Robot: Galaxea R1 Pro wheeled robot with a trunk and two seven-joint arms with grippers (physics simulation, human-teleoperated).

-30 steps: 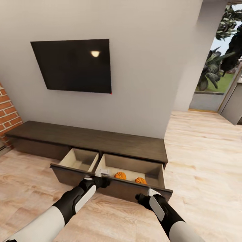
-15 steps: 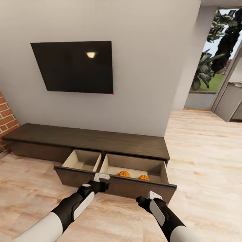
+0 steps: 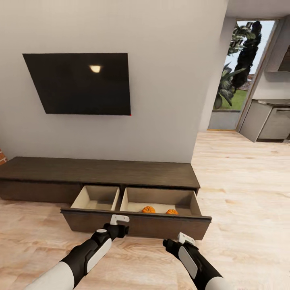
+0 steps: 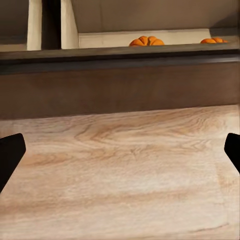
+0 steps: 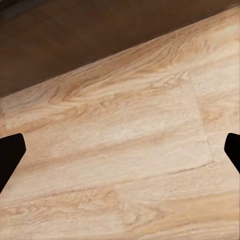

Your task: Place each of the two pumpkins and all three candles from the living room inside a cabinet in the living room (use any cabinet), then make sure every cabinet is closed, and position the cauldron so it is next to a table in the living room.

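The low dark cabinet [image 3: 100, 172] runs along the wall with two drawers pulled out. Its left drawer [image 3: 95, 197] shows bare pale wood. Its right drawer [image 3: 161, 200] holds the two orange pumpkins [image 3: 148, 209] [image 3: 172, 212], which I also see over the drawer front [image 4: 120, 87] as one pumpkin [image 4: 147, 41] and another pumpkin [image 4: 216, 40]. My left gripper [image 3: 119, 220] [image 4: 120, 155] hangs open just in front of that drawer front, holding nothing. My right gripper [image 3: 184, 237] [image 5: 120, 150] is open over the floor, a little short of the front. The candles, cauldron and table are out of view.
A black TV [image 3: 76, 83] hangs on the wall above the cabinet. Light wood floor [image 3: 241, 193] spreads to the right toward a doorway with plants [image 3: 235, 72] and a grey kitchen counter [image 3: 266, 121]. A sliver of red brick [image 3: 2, 158] sits at the far left.
The whole view has shifted, so the camera has turned right and backed off. My left gripper, which was over the drawer front, now sits just in front of it. Both drawers stay open.
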